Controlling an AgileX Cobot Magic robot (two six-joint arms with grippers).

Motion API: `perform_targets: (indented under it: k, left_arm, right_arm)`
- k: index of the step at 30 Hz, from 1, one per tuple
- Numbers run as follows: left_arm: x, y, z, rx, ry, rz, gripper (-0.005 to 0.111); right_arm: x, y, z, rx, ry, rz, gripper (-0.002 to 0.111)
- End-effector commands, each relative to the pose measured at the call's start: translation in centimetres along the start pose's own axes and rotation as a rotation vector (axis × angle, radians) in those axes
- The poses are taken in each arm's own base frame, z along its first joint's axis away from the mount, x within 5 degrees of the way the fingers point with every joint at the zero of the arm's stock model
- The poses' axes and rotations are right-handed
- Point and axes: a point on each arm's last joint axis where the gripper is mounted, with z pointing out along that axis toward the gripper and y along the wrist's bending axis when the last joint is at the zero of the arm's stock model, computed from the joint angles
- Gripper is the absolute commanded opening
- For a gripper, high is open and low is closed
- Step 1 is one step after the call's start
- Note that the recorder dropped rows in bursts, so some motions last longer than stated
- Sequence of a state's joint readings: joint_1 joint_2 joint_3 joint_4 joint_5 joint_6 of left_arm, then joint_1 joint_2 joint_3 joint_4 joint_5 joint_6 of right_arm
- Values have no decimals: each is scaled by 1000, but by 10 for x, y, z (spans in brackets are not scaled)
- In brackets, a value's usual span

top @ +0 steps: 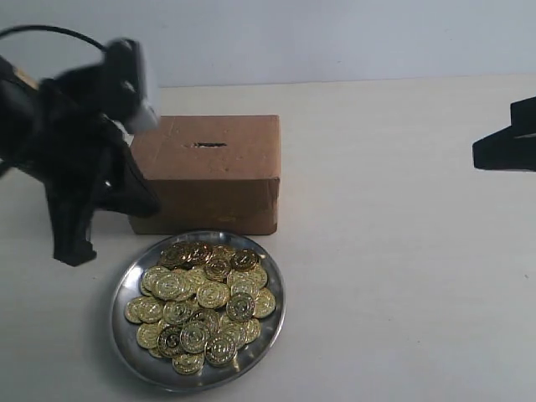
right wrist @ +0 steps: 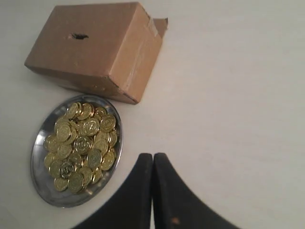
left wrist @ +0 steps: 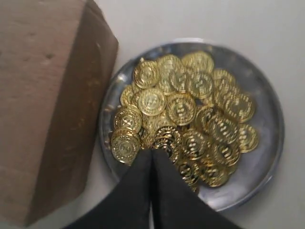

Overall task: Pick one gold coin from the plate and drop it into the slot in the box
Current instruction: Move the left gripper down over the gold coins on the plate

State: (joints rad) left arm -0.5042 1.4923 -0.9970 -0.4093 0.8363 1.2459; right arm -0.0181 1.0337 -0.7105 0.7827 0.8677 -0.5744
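Note:
The plate point(top: 266, 345) is a shiny silver dish piled with gold coins point(top: 201, 297), right in front of the brown cardboard box point(top: 209, 180). The box slot point(top: 209, 145) is a dark slit in the box's top face. My left gripper point(top: 74, 249) hangs shut and empty to the left of the plate. In the left wrist view its closed tips point(left wrist: 152, 153) show over the near coins point(left wrist: 190, 109) of the plate point(left wrist: 267, 143), beside the box point(left wrist: 43, 105). My right gripper point(right wrist: 153, 156) is shut, empty, over bare table beside the plate point(right wrist: 40, 183); the box point(right wrist: 95, 47) and slot point(right wrist: 77, 36) lie beyond.
The table point(top: 402, 251) is pale cream with a light wall behind it. My right arm point(top: 507, 144) juts in at the far right edge, well away from box and plate. A loose flap point(right wrist: 161, 25) sticks out at the box's back corner.

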Motion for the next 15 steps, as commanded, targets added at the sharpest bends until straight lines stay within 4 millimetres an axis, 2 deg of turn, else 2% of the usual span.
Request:
perform_targets:
  k: [1,4,9,15]
  left_arm:
    - [-5,7,49,80,215,315,0]
    - [1,9,76,126,292,452,0]
    - [7,11,97,162,312,514,4]
    - [7,11,98,198,300,676,39]
  right_arm:
    - [-3,-3,8,-29,27,-20,0]
    - [-4,-3,9,-43,17,-22,0]
    - [-5,-2,9,-55,3,-30,0]
    - [-6,-2,9,-50,-3,-30,0]
